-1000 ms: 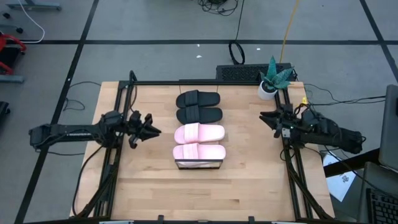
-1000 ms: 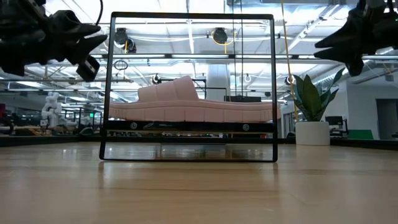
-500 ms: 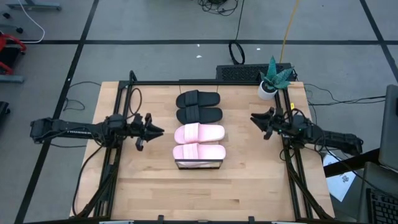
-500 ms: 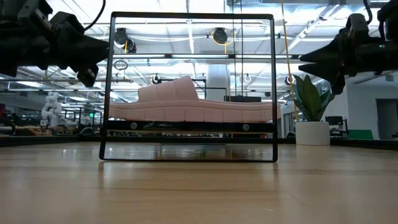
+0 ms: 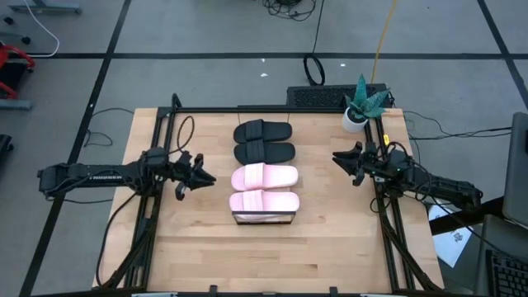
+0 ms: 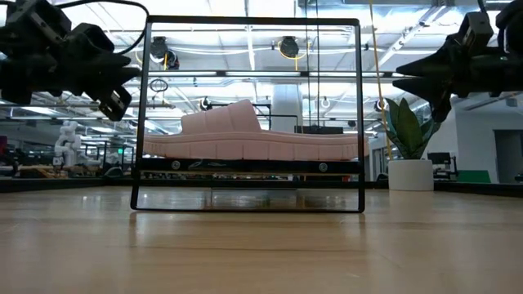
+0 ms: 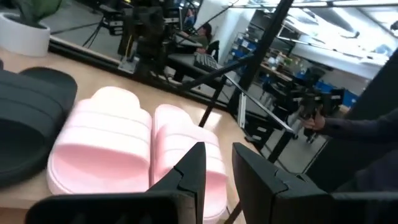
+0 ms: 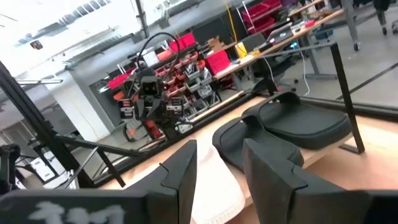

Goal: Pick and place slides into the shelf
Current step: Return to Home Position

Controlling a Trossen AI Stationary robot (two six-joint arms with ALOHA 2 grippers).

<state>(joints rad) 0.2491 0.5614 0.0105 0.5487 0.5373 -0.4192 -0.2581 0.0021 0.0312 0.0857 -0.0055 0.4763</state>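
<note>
From where I stand, all four are on the shelf [image 5: 264, 219] in the middle of the surface [image 5: 330, 247], side by side in one row; the two black slides [image 5: 264, 153] at the far end, the two pink slides [image 5: 264, 176] at the near end by the dark lip; neighbours touching or nearly so, none hanging off that I can see.

Left pincer [image 5: 206, 175] hovers off the surface to the left of the pink pair, well apart from it, tips aimed at the row; fingers slightly spread, nothing between them; right pincer [image 5: 338, 157] hovers on the opposite side, level with the black/pink boundary, also slightly spread and empty.

Step in hand, as I judge it: placing is done, arms are heading home; nothing left loose to pick.

Next move calls for pulling both arms outward and back to rest, keeping clear of the shelf frame so the row isn't nudged.
</note>
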